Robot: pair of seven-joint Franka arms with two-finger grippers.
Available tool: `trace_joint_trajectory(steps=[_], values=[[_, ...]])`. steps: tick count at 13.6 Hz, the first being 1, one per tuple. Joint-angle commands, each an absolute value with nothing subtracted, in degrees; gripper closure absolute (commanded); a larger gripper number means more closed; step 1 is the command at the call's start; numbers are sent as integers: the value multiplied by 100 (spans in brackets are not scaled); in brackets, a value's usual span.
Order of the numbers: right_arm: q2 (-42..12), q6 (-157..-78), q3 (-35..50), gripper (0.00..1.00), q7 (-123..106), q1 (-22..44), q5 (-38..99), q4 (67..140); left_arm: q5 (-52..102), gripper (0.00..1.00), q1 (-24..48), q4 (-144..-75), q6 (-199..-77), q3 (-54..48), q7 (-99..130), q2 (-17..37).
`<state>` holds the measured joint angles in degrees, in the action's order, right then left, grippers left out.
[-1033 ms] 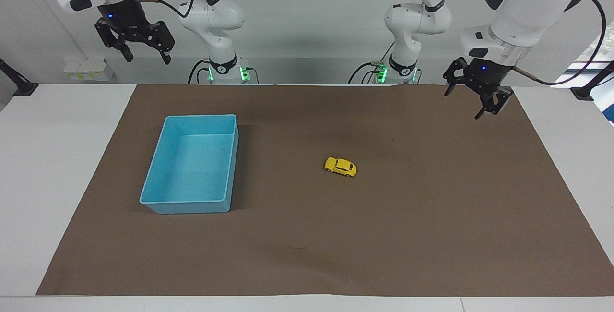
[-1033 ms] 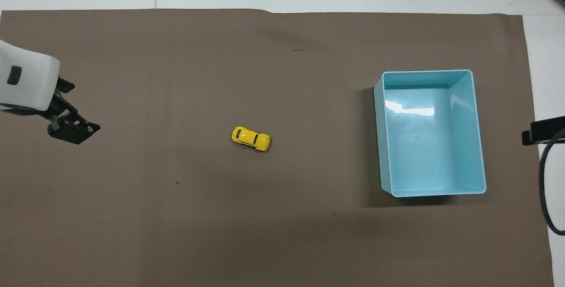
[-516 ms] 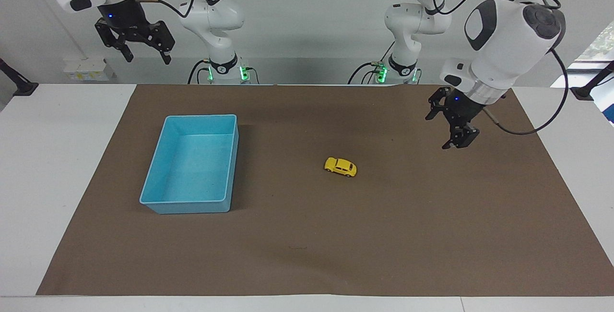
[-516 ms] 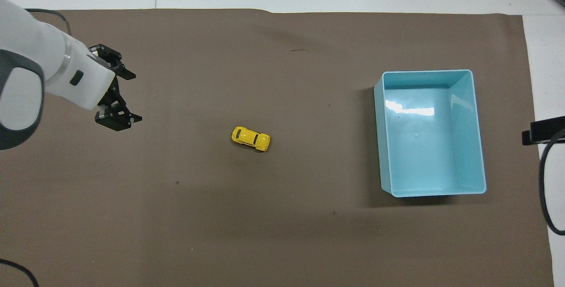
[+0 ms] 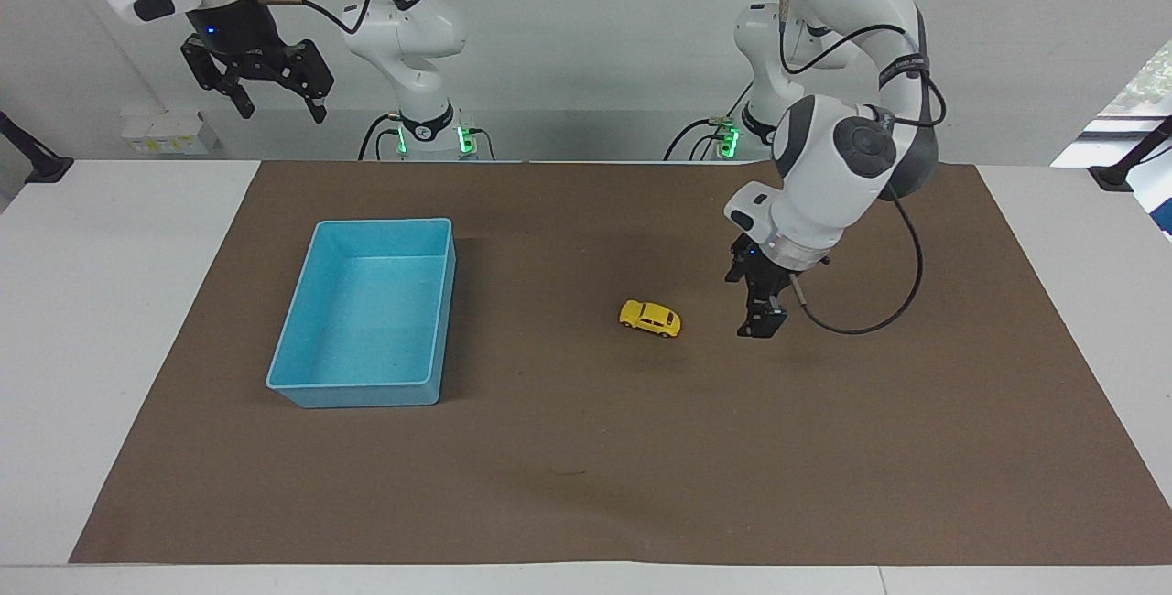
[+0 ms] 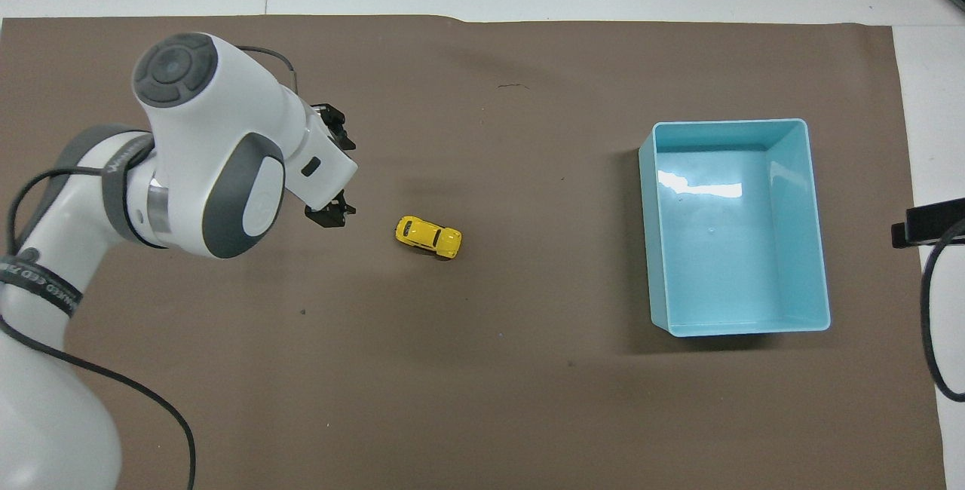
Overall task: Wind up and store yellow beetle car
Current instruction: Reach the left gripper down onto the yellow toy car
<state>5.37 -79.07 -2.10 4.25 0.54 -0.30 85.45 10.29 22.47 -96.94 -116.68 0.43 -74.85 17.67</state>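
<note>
The left gripper, fingers spread and holding nothing, hangs well above the mat, to the side of the yellow beetle car (which sits apart from it on the brown mat). A sideways nudge could roll the car away.

The right gripper waits raised and open.

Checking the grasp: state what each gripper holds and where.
Nothing: the small yellow beetle toy car sits on the brown mat, left gripper above and to the side, right gripper raised.

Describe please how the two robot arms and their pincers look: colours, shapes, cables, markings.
Both arms are glossy white with rounded joints and dark grey caps. Each ends in a silver ring and a black pincer, the left pincer and the right pincer, each with a small blue light above it. Thin black cables loop along them. Green lights glow at both bases.
</note>
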Motion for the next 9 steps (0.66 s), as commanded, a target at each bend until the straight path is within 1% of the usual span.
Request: trace_joint_trajectory(steps=[1,3,6,8,9], values=[[624,-7893,-220,0,299,0,132,8613,1116,0,2601,-10421,-12451,158,-7533,1626],[624,-7893,-220,0,299,0,132,8613,1116,0,2873,-10739,-12910,158,-7497,1600],[624,-7893,-220,0,299,0,132,8613,1116,0,3145,-10889,-13165,167,-7427,1687],[624,-7901,-220,0,299,0,132,8613,1116,0,3400,-11004,-13481,176,-7225,1836],[624,-7893,-220,0,299,0,132,8613,1108,0,3410,-11056,-13526,193,-7199,1854]])
